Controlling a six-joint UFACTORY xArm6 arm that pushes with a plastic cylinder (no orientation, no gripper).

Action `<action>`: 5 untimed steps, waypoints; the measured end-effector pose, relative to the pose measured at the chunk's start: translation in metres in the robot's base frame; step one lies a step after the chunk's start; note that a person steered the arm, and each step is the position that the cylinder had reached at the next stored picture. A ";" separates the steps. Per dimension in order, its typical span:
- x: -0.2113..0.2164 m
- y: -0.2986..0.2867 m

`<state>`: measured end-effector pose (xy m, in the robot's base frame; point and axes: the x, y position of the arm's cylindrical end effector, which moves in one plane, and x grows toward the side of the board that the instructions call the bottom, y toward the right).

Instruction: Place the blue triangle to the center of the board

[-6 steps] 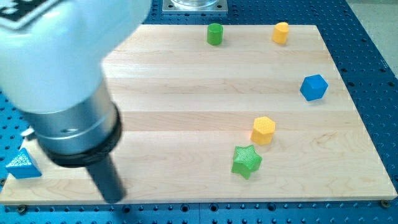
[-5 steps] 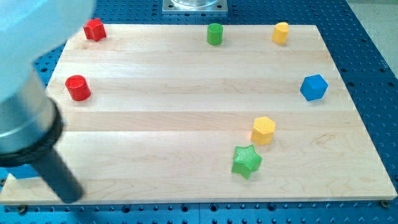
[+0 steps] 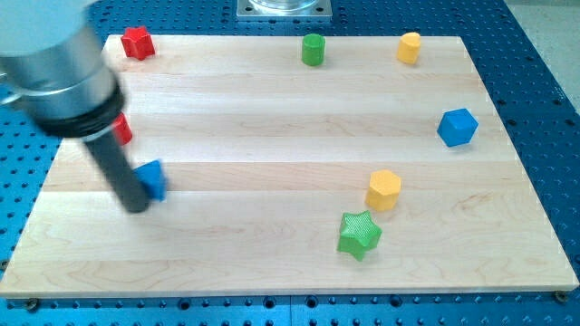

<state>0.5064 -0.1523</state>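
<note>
**Blue triangle in tow at the left, with a long way to the middle**

The surface, a pale wooden board, is the biggest thing in view, and its central stretch is where the blue triangle has to end up. At present that block sits well over toward the view's left, about halfway down the board.

My end effector is a plain dark rod with no jaws to open or close, so it grips nothing; it can only shove. My tip stands touching or just beside the triangle, on its lower-left side, partly covering it.

The main risk is the block slipping off the rod. A wedge shape offers slanted faces, and an off-centre push is likely to spin it or let it slide past, leaving it short of the middle. The contact point being low and to the left, the push may also drive it up the board instead of across.

A red cylinder lies half hidden behind the rod, just above the triangle; a wide sweep could knock it.

The yellow hexagon and green star sit right of centre, so overshooting could disturb them. The remaining blocks lie well apart from the path.
</note>
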 end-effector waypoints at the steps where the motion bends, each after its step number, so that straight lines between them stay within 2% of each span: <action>1: -0.013 0.006; 2: -0.029 -0.019; 3: -0.047 0.072; 4: -0.047 0.142; 5: -0.048 0.083</action>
